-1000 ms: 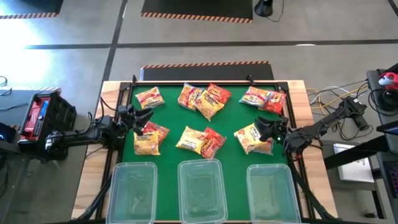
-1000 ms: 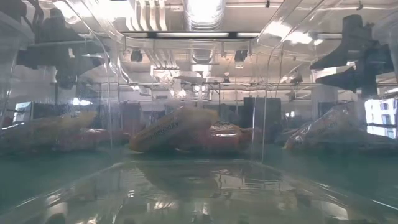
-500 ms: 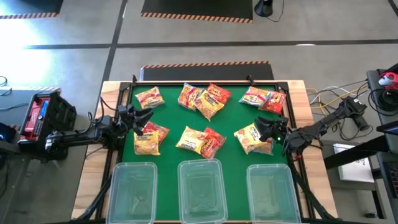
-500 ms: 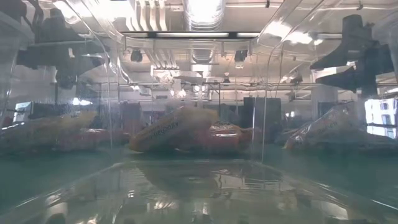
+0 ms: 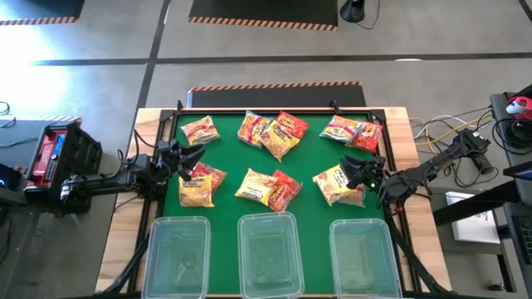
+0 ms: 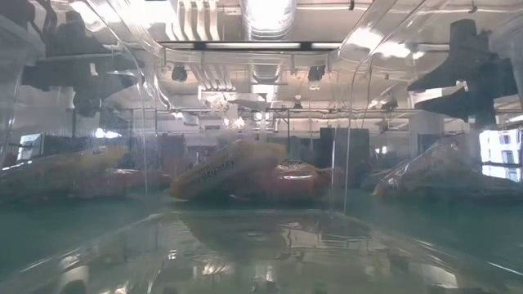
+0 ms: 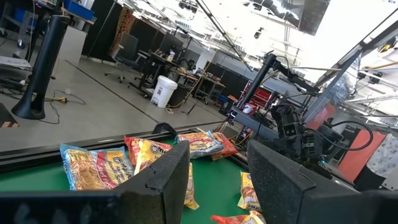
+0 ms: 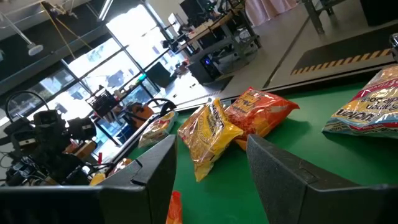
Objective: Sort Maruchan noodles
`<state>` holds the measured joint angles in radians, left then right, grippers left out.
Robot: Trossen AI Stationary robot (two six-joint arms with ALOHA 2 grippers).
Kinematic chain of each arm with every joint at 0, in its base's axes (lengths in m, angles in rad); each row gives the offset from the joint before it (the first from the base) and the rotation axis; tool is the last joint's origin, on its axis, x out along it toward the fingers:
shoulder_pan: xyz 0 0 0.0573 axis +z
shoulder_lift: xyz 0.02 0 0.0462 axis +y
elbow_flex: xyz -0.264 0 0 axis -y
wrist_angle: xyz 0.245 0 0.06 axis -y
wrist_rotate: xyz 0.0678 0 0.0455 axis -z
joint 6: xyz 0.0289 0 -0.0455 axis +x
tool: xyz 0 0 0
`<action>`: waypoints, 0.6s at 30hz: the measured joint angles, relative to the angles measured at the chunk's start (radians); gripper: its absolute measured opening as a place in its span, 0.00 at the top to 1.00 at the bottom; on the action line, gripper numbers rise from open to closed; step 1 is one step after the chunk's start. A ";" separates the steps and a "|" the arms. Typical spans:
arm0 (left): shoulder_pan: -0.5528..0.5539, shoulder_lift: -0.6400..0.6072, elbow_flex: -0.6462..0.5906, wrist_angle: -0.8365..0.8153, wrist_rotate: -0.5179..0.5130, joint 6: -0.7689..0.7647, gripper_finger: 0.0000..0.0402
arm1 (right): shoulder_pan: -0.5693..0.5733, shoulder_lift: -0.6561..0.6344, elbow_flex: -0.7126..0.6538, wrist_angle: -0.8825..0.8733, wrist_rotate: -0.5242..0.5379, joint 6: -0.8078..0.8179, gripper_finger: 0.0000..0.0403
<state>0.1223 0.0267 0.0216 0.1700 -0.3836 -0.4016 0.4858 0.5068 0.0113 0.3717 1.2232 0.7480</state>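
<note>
Maruchan noodle packets in red, yellow and orange lie flat on the green mat. One lies alone at the far left (image 5: 199, 129). There are clusters at far centre (image 5: 270, 131) and far right (image 5: 353, 131), and more in a nearer row (image 5: 199, 186), (image 5: 268, 188), (image 5: 339, 186). My left gripper (image 5: 188, 156) hovers open over the mat's left side, above the near-left packets, with nothing between its fingers (image 7: 217, 183). My right gripper (image 5: 357, 172) hovers open over the right side, above the near-right packets, also empty (image 8: 208, 180).
Three clear rectangular bins stand side by side along the near edge (image 5: 177, 256), (image 5: 268, 253), (image 5: 362, 256). The low view looks through one bin's wall (image 6: 261, 245) at the packets (image 6: 233, 170). A wooden border (image 5: 403, 124) frames the mat.
</note>
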 joint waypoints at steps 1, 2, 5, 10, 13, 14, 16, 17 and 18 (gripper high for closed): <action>0.000 0.000 0.000 0.000 0.000 0.000 0.64 | 0.000 0.000 0.000 0.000 0.000 0.000 0.55; 0.000 0.000 0.000 0.000 0.000 0.000 0.64 | 0.000 0.000 0.000 0.000 0.000 0.000 0.55; 0.000 0.000 0.000 0.000 0.000 0.000 0.64 | 0.000 0.000 0.000 0.000 0.000 0.000 0.55; -0.001 0.000 0.000 0.000 0.000 0.000 0.64 | 0.000 0.000 0.000 0.001 0.000 0.000 0.55; -0.001 0.000 0.000 0.000 0.000 0.000 0.64 | 0.000 0.000 0.000 0.007 0.000 0.000 0.55; -0.001 0.000 0.000 0.000 0.000 0.000 0.64 | 0.000 0.000 0.000 0.007 0.000 0.000 0.55; -0.001 0.000 0.000 0.000 0.000 0.000 0.64 | 0.000 0.000 0.000 0.007 0.000 0.000 0.55; -0.001 0.000 0.000 0.000 0.000 0.000 0.64 | 0.000 0.000 0.000 0.007 0.000 0.000 0.55; -0.001 0.000 0.000 0.000 0.000 0.000 0.64 | 0.000 0.000 0.000 0.007 0.000 0.000 0.55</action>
<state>0.1211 0.0266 0.0218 0.1699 -0.3833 -0.4018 0.4860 0.5064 0.0114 0.3790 1.2232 0.7483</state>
